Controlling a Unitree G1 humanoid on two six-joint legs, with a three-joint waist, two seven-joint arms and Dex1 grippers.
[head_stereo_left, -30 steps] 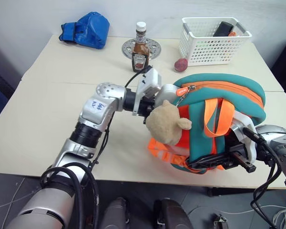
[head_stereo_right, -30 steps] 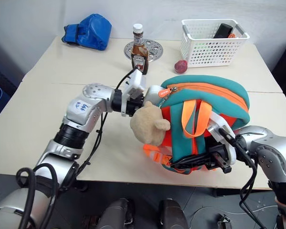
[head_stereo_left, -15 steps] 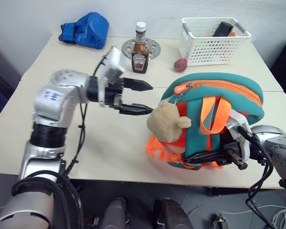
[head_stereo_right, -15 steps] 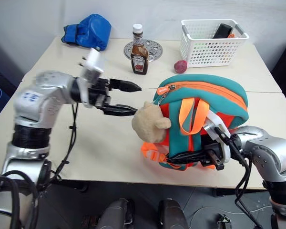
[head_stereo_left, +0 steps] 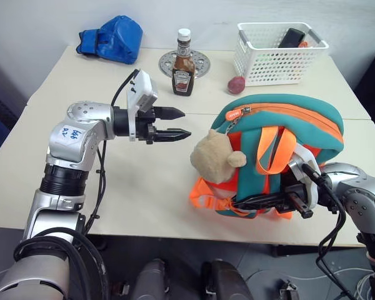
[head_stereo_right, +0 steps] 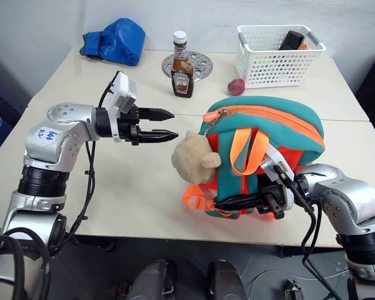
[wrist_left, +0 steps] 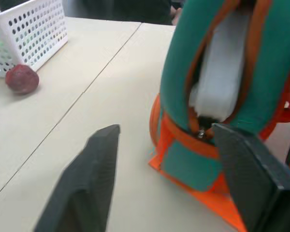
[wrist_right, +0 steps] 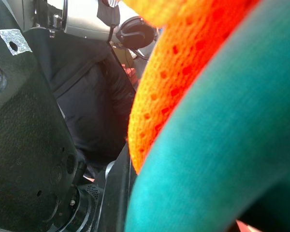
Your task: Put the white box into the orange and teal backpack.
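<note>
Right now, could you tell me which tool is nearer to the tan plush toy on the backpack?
The left tool is nearer, hovering open just beside the tan plush toy, apart from it. The right tool grips the near lower side of the orange and teal backpack.

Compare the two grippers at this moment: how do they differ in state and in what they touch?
The left gripper is open, its fingers apart in the air over the table, touching nothing; the right gripper is shut on the orange and teal backpack at its lower edge. The left gripper stands clear of the backpack, short of the plush toy; the right gripper is pressed in under the straps. Both have two black fingers.
</note>
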